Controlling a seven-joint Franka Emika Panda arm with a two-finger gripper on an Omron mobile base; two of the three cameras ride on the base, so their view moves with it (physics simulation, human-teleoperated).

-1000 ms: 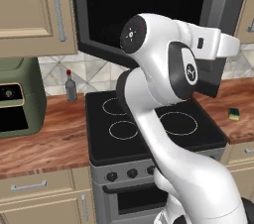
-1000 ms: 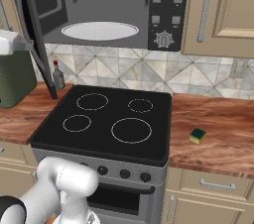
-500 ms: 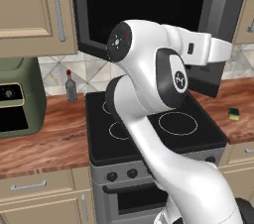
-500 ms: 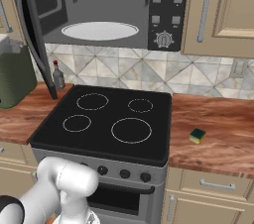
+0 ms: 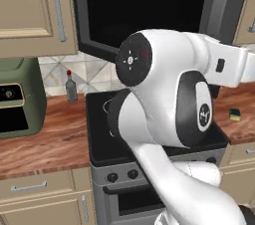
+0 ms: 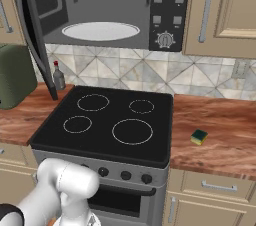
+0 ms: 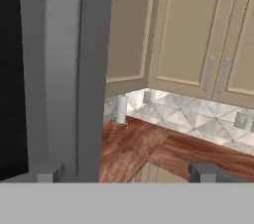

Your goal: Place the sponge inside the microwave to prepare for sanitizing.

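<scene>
Wooden counter point(image 6: 220, 120) bearing sponge point(image 6: 199, 136) right of stove point(image 6: 107, 122), microwave point(image 6: 100, 10) door open, hand point(image 7: 127, 172) spread empty

The sponge point(image 6: 199, 136), a small yellow block with a dark green top, lies flat on the wooden worktop point(image 6: 220, 135) just right of the stove point(image 6: 107, 125). The microwave point(image 6: 115, 10) hangs above the stove, dark grey, its door point(image 6: 35, 35) swung open to the left, the white oval turntable point(image 6: 100, 31) bare inside.
</scene>
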